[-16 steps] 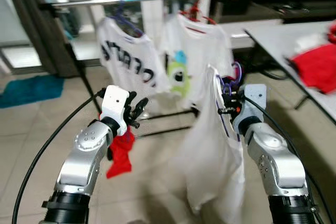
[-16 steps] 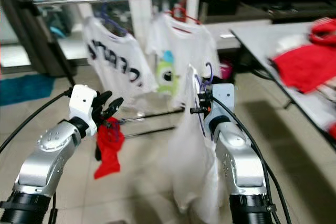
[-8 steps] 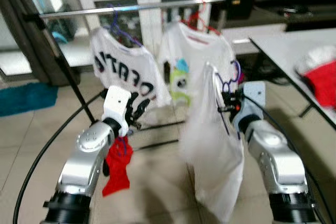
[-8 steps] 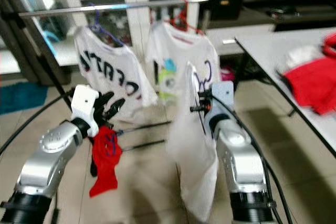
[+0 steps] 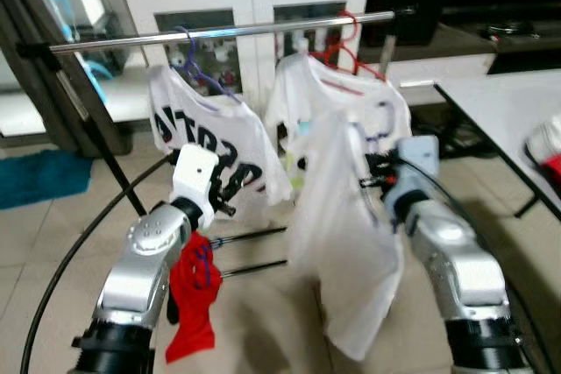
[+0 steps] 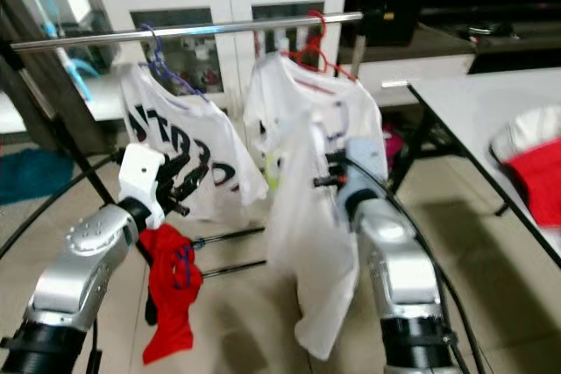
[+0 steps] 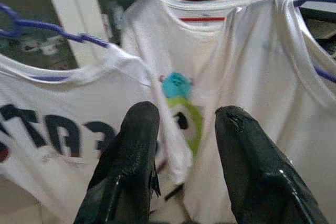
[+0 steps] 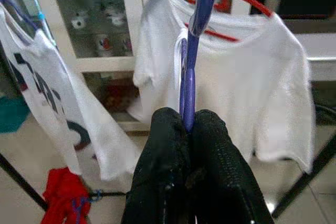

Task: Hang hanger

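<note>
Jaws of the right gripper [image 8: 185, 129] pinch a purple hanger [image 8: 193, 51] carrying a white shirt [image 5: 337, 243], below the metal rail [image 5: 219, 32]. Left gripper [image 7: 184, 124] hovers with jaws parted

Purple hanger [image 8: 190, 72], upright, carrying a white shirt [image 6: 302, 243].
Pinched between the right fingers [image 8: 168, 145], rising straight above them.

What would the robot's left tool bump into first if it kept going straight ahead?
Probably the white shirt with the green monster hanging on the rail: the left tool points right at it, though depth is unclear.
</note>
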Robot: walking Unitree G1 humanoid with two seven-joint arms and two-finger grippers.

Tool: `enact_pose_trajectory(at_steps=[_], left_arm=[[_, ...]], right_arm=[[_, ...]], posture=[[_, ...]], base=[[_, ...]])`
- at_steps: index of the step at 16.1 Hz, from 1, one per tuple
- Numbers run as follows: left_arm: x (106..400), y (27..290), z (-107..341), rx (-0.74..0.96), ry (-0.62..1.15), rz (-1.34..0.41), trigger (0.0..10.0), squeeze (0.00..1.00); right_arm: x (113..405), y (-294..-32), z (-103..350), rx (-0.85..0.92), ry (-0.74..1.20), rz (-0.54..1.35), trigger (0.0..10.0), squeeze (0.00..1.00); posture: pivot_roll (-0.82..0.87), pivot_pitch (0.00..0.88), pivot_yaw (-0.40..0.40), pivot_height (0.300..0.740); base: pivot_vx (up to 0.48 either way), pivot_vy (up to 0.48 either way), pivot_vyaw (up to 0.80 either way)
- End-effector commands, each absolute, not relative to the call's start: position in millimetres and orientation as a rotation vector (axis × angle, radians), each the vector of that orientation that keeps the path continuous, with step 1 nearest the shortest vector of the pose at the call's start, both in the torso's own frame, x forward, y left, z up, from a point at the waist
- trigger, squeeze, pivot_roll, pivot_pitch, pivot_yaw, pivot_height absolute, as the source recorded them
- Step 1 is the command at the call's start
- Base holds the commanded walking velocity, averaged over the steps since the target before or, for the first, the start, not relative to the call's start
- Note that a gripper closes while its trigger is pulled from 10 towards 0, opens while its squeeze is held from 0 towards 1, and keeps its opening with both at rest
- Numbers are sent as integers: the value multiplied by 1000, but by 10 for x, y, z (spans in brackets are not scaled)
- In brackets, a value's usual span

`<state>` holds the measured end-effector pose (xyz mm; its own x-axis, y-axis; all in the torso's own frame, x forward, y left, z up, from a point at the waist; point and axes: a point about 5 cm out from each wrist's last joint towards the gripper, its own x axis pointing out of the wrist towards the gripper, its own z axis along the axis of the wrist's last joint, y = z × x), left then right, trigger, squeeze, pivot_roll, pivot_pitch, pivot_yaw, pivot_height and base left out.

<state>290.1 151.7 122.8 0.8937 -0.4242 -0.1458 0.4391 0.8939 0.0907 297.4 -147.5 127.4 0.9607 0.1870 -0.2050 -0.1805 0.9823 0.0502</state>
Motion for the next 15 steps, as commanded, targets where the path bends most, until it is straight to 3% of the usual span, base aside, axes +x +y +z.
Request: enact_pose_trajectory(at_steps=[1,4,9,15], left_arm=[[2913,1590,1274,134,110,-430,10000,0],[2911,1586,1277,137,110,-433,10000,0],[2894,1567,1293,191,111,-491,10000,0],[2748,1573,1415,175,103,-696,10000,0]], right_arm=[[3003,-1382,1386,48,156,219,10000,0],[3001,-1361,1394,35,156,235,10000,0],[2978,-1112,1557,22,86,436,10000,0],[3088,-1029,1860,42,-12,493,10000,0]], posture=[[-84,0,22,740],[-84,0,25,740],[-78,0,25,740],[-72,0,20,740]], base=[[461,0,0],[464,0,0],[443,0,0],[0,0,0]])
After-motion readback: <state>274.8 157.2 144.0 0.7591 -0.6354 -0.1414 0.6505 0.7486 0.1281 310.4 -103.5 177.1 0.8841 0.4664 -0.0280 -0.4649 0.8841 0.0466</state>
